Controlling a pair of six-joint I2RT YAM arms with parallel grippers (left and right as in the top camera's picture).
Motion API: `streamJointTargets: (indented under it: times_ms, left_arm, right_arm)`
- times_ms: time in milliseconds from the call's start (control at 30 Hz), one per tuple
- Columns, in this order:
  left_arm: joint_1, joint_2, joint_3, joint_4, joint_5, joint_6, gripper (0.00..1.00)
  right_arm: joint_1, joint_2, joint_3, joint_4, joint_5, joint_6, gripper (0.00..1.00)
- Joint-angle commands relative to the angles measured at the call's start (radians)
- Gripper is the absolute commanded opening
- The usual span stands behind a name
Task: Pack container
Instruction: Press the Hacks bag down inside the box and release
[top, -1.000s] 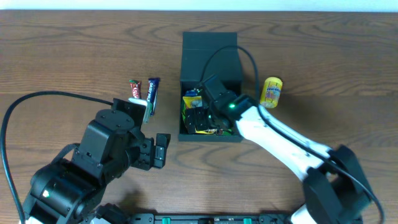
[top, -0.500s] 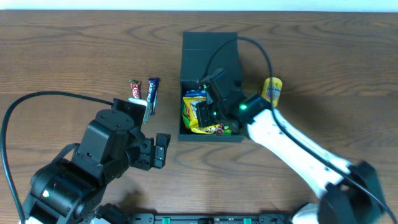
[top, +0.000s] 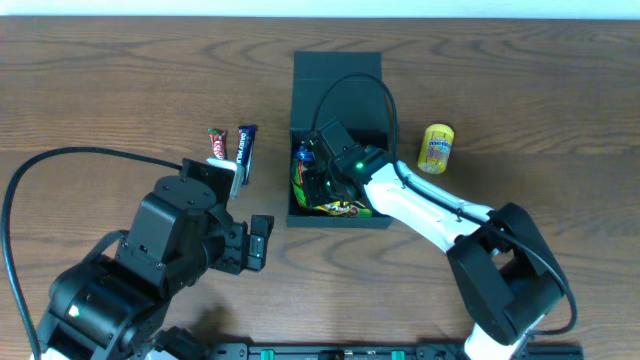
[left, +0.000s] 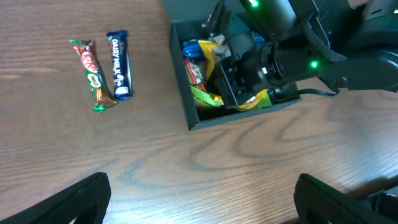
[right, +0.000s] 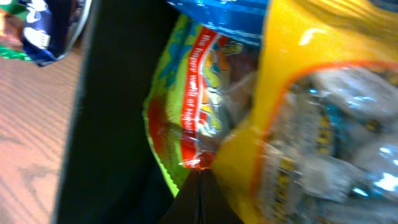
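Observation:
The dark teal container (top: 337, 72) stands at the table's middle back with its flap lid laid open behind it. Several snack packets fill it, among them a yellow one (top: 335, 208) and a green and red one (right: 193, 106). My right gripper (top: 322, 180) reaches down inside the container (left: 186, 99). Its jaws (right: 200, 173) are pressed together, tips against the packets beside the dark left wall (right: 118, 112); nothing shows between them. My left gripper (top: 262, 242) hovers open over bare wood in front of the container, left of it, fingers wide apart (left: 202, 183).
A red and green KitKat bar (top: 216, 144) and a blue Dairy Milk bar (top: 245, 150) lie side by side left of the container. A small yellow cylinder (top: 436, 148) lies to its right. The right arm's cable arcs over the lid.
My right gripper's jaws closed, and it swung up and right, then back down among the packets at the container's left side. The left arm has stayed still.

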Motion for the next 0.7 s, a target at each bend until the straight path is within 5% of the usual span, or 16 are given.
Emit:
streamJointTargets:
  times_ms: [0, 333, 667]
  left_arm:
    - [0.002, -0.001, 0.011, -0.005, -0.017, 0.015, 0.95]
    - [0.002, -0.001, 0.011, -0.004, -0.017, 0.015, 0.95]
    - [0.002, -0.001, 0.011, 0.0, -0.017, 0.014, 0.95]
  right_arm:
    - [-0.014, -0.043, 0.004, -0.012, -0.034, -0.021, 0.01]
    - [-0.109, -0.332, 0.004, -0.175, 0.105, -0.039, 0.01]
    - [-0.006, -0.207, 0.002, -0.144, -0.018, -0.058, 0.01]
